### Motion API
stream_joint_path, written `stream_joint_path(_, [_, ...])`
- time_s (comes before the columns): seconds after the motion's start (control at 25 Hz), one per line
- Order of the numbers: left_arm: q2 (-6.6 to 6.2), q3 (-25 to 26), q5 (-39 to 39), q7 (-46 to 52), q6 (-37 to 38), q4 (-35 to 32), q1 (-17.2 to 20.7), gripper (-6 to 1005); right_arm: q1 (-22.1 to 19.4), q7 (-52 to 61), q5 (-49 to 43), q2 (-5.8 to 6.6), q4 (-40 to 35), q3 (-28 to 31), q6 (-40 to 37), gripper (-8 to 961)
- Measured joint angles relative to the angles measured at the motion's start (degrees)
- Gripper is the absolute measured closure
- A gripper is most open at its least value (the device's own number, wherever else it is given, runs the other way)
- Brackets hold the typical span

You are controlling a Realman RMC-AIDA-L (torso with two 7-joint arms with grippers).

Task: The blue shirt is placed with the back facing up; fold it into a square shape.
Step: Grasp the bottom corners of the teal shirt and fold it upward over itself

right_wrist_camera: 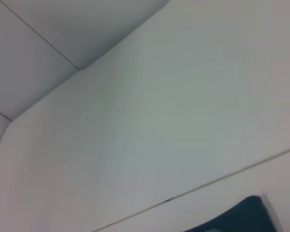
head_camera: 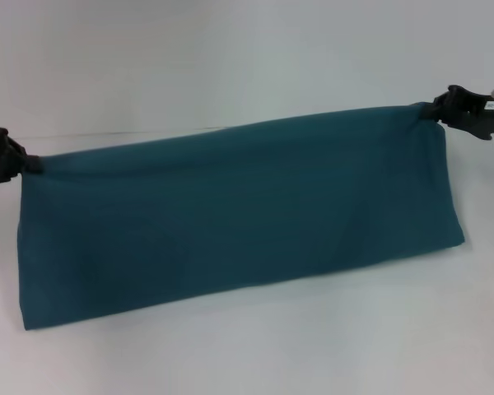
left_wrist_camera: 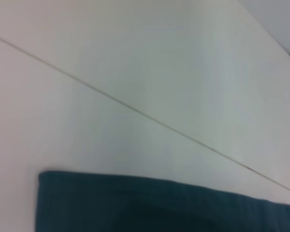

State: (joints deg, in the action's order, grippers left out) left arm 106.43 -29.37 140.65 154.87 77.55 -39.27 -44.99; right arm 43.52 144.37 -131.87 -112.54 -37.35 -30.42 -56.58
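The blue shirt [head_camera: 239,218] hangs stretched as a long teal band between my two grippers, its lower edge resting on the white table [head_camera: 247,346]. At the far left, my left gripper [head_camera: 26,164] is shut on the shirt's upper left corner. My right gripper [head_camera: 432,111] pinches the upper right corner at the far right, a little higher. Only the plain cloth shows. The left wrist view catches a strip of the blue shirt [left_wrist_camera: 159,205]. A small corner of the blue shirt [right_wrist_camera: 241,215] shows in the right wrist view.
A thin seam line [head_camera: 132,132] runs across the table behind the shirt. The seam line [left_wrist_camera: 135,111] also crosses the left wrist view. A table edge [right_wrist_camera: 87,60] shows in the right wrist view.
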Motion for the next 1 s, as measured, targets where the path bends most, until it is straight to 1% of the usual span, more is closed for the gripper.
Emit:
stream_joint_path(0.12, [0.08,-1.2,0.3,0.0,-2.8,0.6,-0.2,992,1.3,0.0,0.0,-0.17,1.6,-2.3,3.3,909])
stream_joint_path(0.28, [0.28,-2.3,0.4,-0.2,-5.4,1.1,-0.6,993,2.2,0.0,-0.2,-0.86,3.0,-3.5,7.6,909])
stream_joint_path(0.36, [0.39,-3.2,0.4,-0.4,-7.0,1.7,-0.8,992,2.4,0.1,-0.2,-0.9,4.0,-4.6,10.0,909])
stream_joint_path(0.52, [1.15,-6.5,0.4,-0.3,-11.3,3.0,-1.1,990,2.6,0.3,-0.2,-0.98,6.6,-6.6,15.0,909])
stream_joint_path(0.68, [1.38,-8.6,0.4,-0.1,-14.2,4.2,-1.6,987,2.9,0.0,-0.2,-1.2,7.6,-7.9,17.4,909])
stream_joint_path(0.8, [1.58,-9.3,0.4,0.1,-15.6,4.4,-1.6,986,3.2,0.0,-0.3,-1.6,7.7,-10.4,20.1,909])
stream_joint_path(1.0, [1.68,-9.5,0.5,0.8,-16.8,4.5,-1.3,983,4.1,0.0,-0.3,-1.85,7.8,-14.0,23.2,909])
